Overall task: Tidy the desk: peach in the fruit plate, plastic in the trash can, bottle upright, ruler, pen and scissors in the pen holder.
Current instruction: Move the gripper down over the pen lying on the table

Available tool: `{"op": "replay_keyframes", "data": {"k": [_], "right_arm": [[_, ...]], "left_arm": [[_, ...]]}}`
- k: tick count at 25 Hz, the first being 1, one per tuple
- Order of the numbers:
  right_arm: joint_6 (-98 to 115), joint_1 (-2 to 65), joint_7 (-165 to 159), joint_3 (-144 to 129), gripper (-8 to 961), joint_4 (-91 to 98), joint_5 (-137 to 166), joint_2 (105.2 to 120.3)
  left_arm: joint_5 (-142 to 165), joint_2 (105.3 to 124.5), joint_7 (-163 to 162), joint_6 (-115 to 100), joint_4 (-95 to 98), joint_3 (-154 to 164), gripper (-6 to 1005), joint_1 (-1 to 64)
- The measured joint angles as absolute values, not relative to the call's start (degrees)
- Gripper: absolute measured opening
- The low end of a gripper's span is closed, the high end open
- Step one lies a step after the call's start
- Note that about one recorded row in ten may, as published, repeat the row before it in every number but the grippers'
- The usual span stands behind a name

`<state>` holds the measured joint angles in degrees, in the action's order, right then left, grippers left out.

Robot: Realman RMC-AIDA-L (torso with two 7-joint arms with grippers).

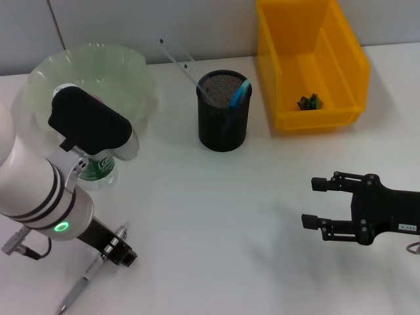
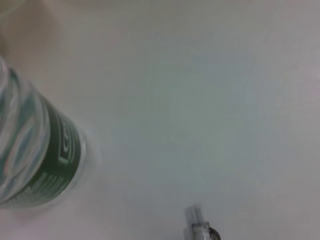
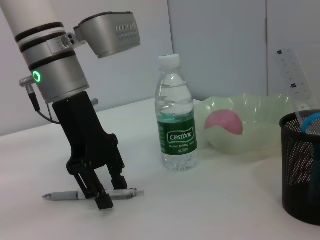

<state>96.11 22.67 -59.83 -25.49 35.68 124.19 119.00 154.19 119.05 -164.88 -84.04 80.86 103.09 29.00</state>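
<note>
The pen [image 1: 84,280] lies flat on the desk [image 1: 216,216] at the front left. My left gripper [image 1: 119,252] stands over it, fingers down at the desk on either side of the pen [image 3: 127,192], open. In the right wrist view the left gripper [image 3: 111,195] straddles the pen. The bottle [image 3: 175,120] stands upright just behind. The peach [image 3: 224,122] rests in the fruit plate [image 1: 46,72]. Ruler [image 1: 178,58] and scissors [image 1: 240,94] stick out of the pen holder [image 1: 223,121]. A plastic scrap [image 1: 309,102] lies in the trash can [image 1: 341,59]. My right gripper [image 1: 315,202] hovers open at the front right.
The left forearm and its wrist housing [image 1: 85,121] cover part of the bottle [image 1: 100,169] and the plate's near side. A bare stretch of desk lies between the two grippers. A grey wall closes off the back edge.
</note>
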Motion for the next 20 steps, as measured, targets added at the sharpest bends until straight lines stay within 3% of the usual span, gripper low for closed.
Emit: {"op": "replay_keyframes", "data": {"k": [20], "right_arm": [[96.12,22.41,-59.76,-25.49,755,35.68,124.19,119.0]], "left_arm": [[154.37,119.1,-164.88,-84.01,80.68,103.0,452,29.58]]}}
